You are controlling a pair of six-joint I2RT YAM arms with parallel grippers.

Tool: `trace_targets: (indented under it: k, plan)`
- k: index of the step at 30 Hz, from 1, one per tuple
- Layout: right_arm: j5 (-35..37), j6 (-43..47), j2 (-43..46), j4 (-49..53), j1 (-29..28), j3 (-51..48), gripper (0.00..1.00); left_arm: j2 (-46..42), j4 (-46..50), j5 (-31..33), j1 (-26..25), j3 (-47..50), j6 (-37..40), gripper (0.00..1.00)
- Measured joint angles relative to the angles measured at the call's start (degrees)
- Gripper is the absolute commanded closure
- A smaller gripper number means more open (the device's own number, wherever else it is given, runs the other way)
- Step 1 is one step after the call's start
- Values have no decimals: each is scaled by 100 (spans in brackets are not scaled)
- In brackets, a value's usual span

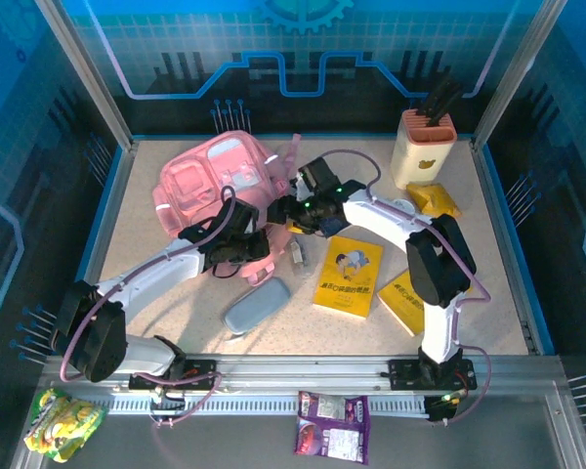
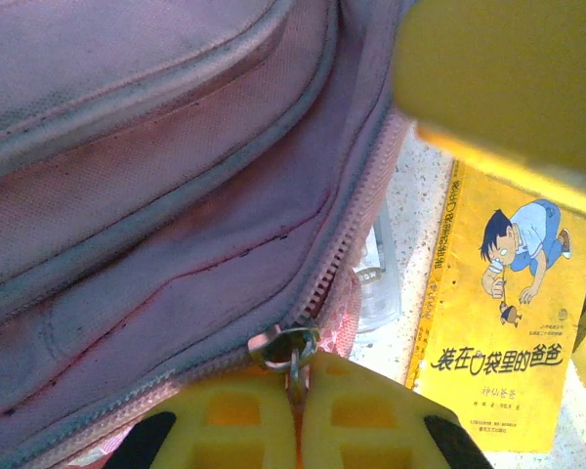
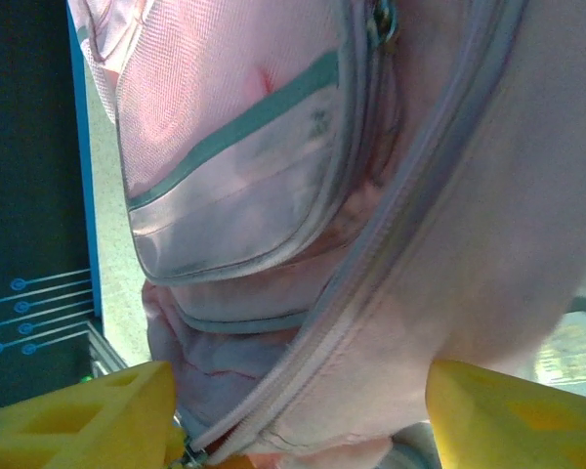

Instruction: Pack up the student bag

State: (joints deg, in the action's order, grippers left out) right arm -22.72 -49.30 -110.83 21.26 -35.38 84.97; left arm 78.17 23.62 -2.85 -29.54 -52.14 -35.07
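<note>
The student bag (image 1: pixel 215 181), a soft pink backpack, lies at the back left of the table. My left gripper (image 1: pixel 242 237) is at its near right edge, shut on the metal zip pull (image 2: pixel 295 360) of the bag's main zipper (image 2: pixel 347 244); the yellow fingers (image 2: pixel 371 415) meet around the tab. My right gripper (image 1: pixel 308 200) is at the bag's right side. Its yellow fingers (image 3: pixel 88 415) stand wide apart, open, with a bulge of the bag's fabric (image 3: pixel 371 322) between them. The zipper (image 3: pixel 371 293) is closed along the length that shows.
A grey-blue pencil case (image 1: pixel 256 305) lies near the front. Two yellow books (image 1: pixel 348 276) (image 1: pixel 405 298) lie right of it, and a small clear item (image 1: pixel 296 256) sits by the bag. A pen holder (image 1: pixel 425 147) and yellow packet (image 1: pixel 432 200) are at the back right.
</note>
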Motion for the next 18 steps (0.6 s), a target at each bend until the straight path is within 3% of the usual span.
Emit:
trace_targets:
  k: [5, 15, 18]
  plan:
    - [223, -507, -50, -337, -83, -181, 44, 0, -9, 0, -11, 2, 0, 100]
    - [597, -487, -289, -422, -170, -162, 92, 0, 9, 2, -11, 2, 72, 100]
    - [581, -350, -293, -413, -170, -103, 100, -59, 28, 28, -11, 31, 92, 100]
